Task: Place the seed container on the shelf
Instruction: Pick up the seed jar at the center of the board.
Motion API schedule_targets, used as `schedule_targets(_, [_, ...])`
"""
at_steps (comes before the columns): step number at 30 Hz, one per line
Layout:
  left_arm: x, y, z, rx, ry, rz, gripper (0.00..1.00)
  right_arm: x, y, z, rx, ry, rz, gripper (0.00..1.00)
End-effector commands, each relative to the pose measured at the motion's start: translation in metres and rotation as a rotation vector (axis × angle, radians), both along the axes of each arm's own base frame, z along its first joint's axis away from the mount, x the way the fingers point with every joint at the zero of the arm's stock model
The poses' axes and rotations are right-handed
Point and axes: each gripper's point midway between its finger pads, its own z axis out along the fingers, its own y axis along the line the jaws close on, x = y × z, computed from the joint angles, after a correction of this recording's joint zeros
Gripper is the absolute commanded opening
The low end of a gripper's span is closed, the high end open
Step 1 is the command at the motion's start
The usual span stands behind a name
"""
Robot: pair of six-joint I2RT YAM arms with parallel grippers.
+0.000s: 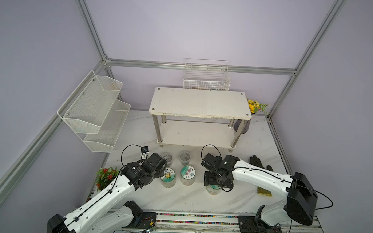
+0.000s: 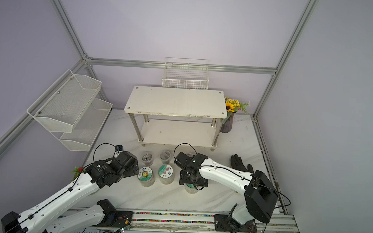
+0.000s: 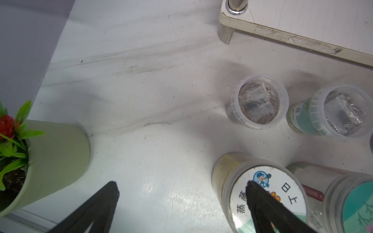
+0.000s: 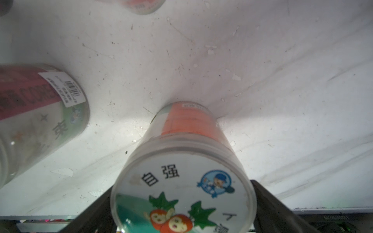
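The seed container (image 4: 183,181) stands upright on the white marbled table (image 1: 177,197), long axis vertical and lid up, at the near right of the jar group and well in front of the shelf (image 1: 200,103). Its round lid reads "自强" beside a cartoon boy in a blue cap and two red, green-leaved figures; an orange label runs down its clear side. The right hand (image 4: 182,189) is spread wide with a black finger close on each side of the container; whether they press it cannot be told.

To its left stand a jar (image 1: 168,174) whose sunflower lid reads "蒸蒸日上" and a flower-lid jar (image 1: 187,172). Behind them sit two clear tubs (image 1: 167,157), one marked "garden" on its side. The left hand (image 3: 181,183) is released, one finger over the sunflower lid.
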Motion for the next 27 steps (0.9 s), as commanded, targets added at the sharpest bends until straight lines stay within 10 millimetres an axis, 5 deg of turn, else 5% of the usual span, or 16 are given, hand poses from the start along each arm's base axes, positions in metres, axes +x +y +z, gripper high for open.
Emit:
schedule_targets(1, [0.005, -0.004, 0.006, -0.009, -0.024, -0.012, 1.00, 0.001, -0.001, -0.006, -0.008, 0.000, 0.009, 0.95])
schedule_targets(16, [0.009, -0.008, 0.013, -0.012, -0.037, -0.026, 1.00, 0.002, -0.006, 0.006, -0.018, -0.017, 0.020, 0.81])
schedule_targets(27, [0.014, -0.010, 0.023, 0.002, -0.046, -0.050, 1.00, 0.007, -0.012, 0.035, -0.037, -0.061, 0.038, 0.67])
